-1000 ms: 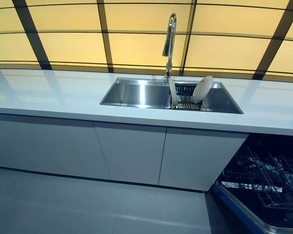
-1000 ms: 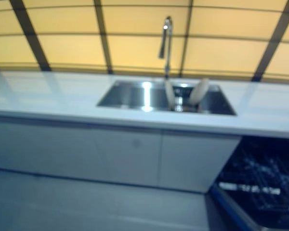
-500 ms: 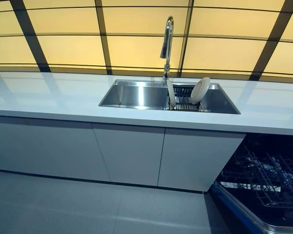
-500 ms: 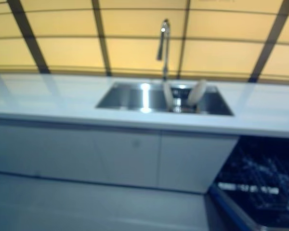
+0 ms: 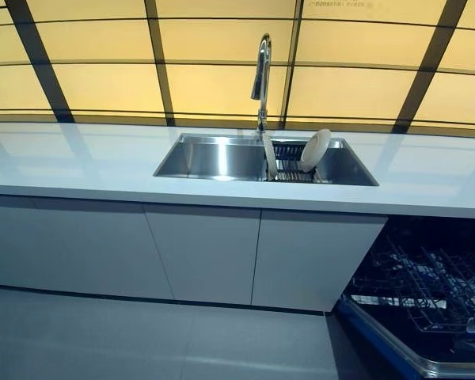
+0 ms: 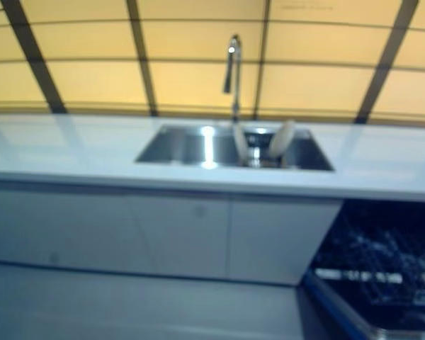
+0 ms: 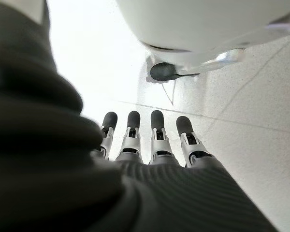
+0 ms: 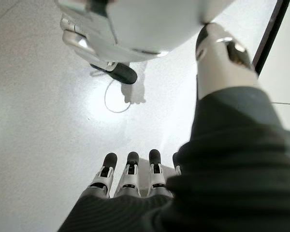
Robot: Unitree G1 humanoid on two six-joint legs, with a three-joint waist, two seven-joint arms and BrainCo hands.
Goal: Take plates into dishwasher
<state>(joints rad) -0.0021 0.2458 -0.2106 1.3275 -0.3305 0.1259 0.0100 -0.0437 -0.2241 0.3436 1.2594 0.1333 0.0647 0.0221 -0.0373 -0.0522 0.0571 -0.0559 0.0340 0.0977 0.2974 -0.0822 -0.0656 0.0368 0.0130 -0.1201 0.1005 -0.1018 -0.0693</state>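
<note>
Two white plates stand on edge in a dark rack inside the steel sink (image 5: 190, 162): one thin, seen edge-on (image 5: 268, 155), and one leaning to the right (image 5: 315, 149). The open dishwasher (image 5: 427, 293) with its wire rack shows at the lower right under the counter. My left hand (image 7: 154, 140) shows only in its wrist view, fingers straight, pointing at the floor and holding nothing. My right hand (image 8: 130, 176) shows only in its wrist view, fingers straight, empty, also over the floor. Neither hand is near the plates.
A tall chrome tap (image 5: 261, 75) rises behind the sink. The white counter (image 5: 79, 162) runs left to right over white cabinet doors (image 5: 202, 253). The grey floor (image 5: 103, 340) lies before the cabinets. The dishwasher door (image 5: 388, 352) juts out at floor level on the right.
The whole picture has shifted a little left and down, so the camera has moved. The plates and the dishwasher have not moved.
</note>
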